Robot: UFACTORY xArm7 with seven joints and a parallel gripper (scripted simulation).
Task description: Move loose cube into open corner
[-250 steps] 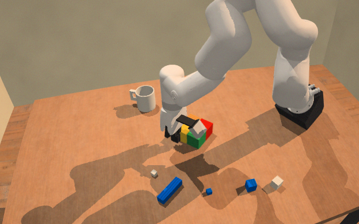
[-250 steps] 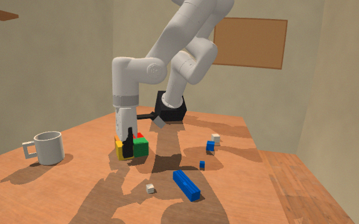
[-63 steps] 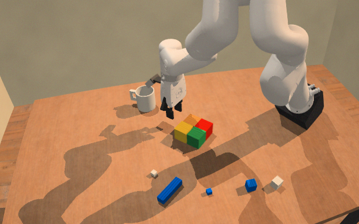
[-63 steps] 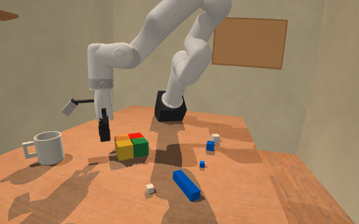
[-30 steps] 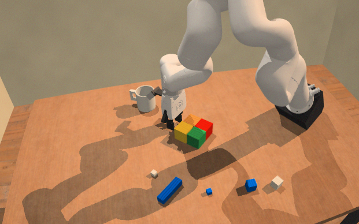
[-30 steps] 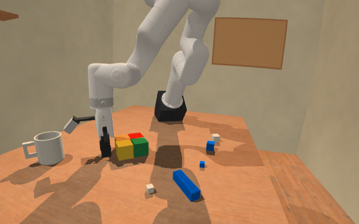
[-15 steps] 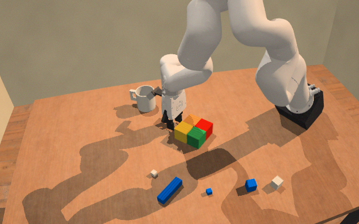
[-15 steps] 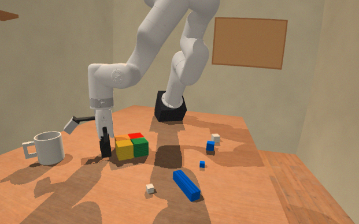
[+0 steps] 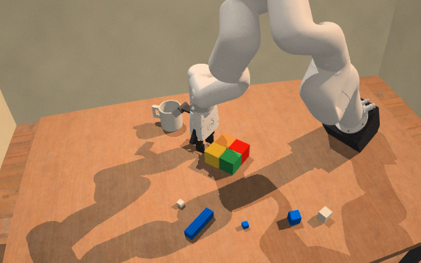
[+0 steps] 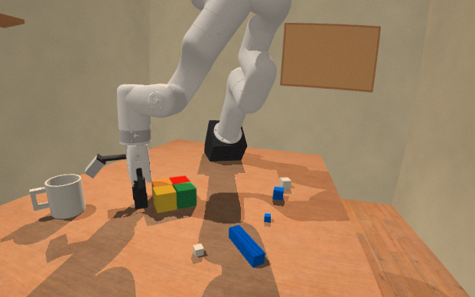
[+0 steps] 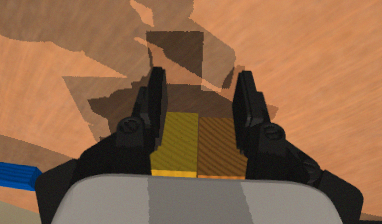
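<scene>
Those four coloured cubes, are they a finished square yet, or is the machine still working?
Looks done: the yellow, orange, red and green cubes sit as a tight square with no visible gaps. In hand: nothing; the half-open gripper stands low beside the yellow and orange cubes. Left: probably just pressing in against the cubes.

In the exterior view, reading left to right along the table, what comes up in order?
White mug → gripper → yellow cube → green cube → small white cube → long blue block → tiny blue cube → blue cube → white cube.
</scene>
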